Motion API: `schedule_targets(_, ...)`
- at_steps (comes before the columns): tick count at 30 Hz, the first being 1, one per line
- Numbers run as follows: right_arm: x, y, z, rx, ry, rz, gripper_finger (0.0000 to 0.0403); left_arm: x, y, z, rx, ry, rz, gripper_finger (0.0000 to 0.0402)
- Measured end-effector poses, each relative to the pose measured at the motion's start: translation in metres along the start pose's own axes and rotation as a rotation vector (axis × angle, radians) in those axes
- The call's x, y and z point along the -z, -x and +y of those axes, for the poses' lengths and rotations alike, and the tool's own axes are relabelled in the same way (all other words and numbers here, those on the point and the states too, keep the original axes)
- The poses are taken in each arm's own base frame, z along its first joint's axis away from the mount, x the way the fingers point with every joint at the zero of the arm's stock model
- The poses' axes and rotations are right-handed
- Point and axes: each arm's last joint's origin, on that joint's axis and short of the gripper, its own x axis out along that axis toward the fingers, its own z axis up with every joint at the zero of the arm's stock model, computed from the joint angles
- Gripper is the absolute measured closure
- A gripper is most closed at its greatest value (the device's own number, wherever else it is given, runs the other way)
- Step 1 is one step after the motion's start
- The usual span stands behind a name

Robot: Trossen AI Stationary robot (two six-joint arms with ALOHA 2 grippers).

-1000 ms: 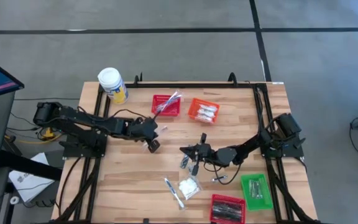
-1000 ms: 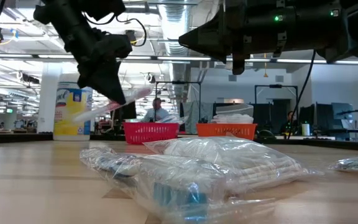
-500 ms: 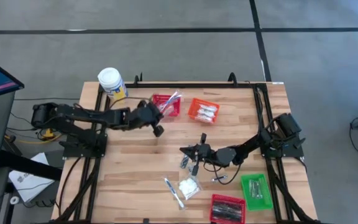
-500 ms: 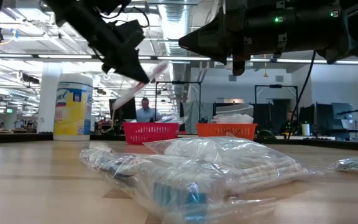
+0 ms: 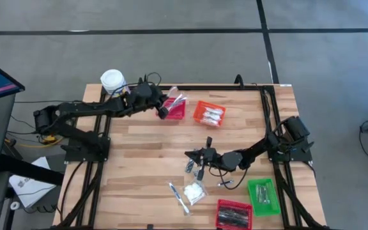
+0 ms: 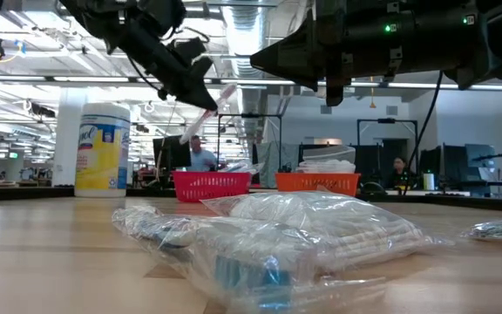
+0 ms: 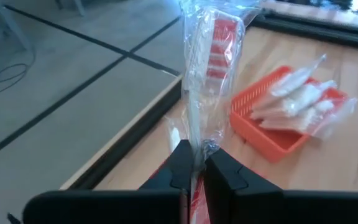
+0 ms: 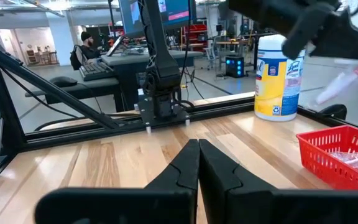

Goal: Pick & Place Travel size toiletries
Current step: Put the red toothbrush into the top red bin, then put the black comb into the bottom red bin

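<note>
My left gripper (image 5: pixel 163 111) is at the far side of the table, over the red basket (image 5: pixel 173 108), and is shut on a clear-wrapped slim toiletry stick (image 7: pixel 205 56). The same stick (image 6: pixel 219 96) shows high above the baskets in the low view. More wrapped toiletries (image 5: pixel 195 191) lie flat on the table near its front, large in the low view's foreground (image 6: pixel 303 235). My right gripper (image 5: pixel 189 153) hangs shut over mid-table with nothing between its fingers (image 8: pixel 185 168). My left gripper pinches the wrapped stick around its middle between its two fingers. The fingers come from the table's left, slanting a little down. The wrapped stick reaches out beyond the fingertips, lifted clear above the red basket.
An orange basket (image 5: pixel 209 114) with white packets stands right of the red one. A yellow jar with a white lid (image 5: pixel 114 86) stands at the far left corner. A green basket (image 5: pixel 262 193) and another red basket (image 5: pixel 234 214) sit at the near right.
My left gripper has swung from mid-table toward the far edge and up, turning as it went, and now is at the red basket. It stays shut on the wrapped stick, which has travelled with it clear of the table.
</note>
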Motion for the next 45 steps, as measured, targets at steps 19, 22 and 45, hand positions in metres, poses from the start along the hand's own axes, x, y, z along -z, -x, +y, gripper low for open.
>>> schedule_targets(19,0.001,0.000,0.000,0.002,0.011,0.012,0.0403,0.050,-0.076,-0.002,-0.031,-0.055,0.133,0.0393)
schedule_targets(22,0.001,0.000,0.000,0.002,0.012,0.013,0.0403,0.055,-0.080,0.002,-0.047,0.003,0.146,0.0393)
schedule_targets(45,0.002,0.000,0.000,0.002,0.012,0.015,0.0403,0.057,-0.083,0.009,-0.063,0.035,0.155,0.0313)
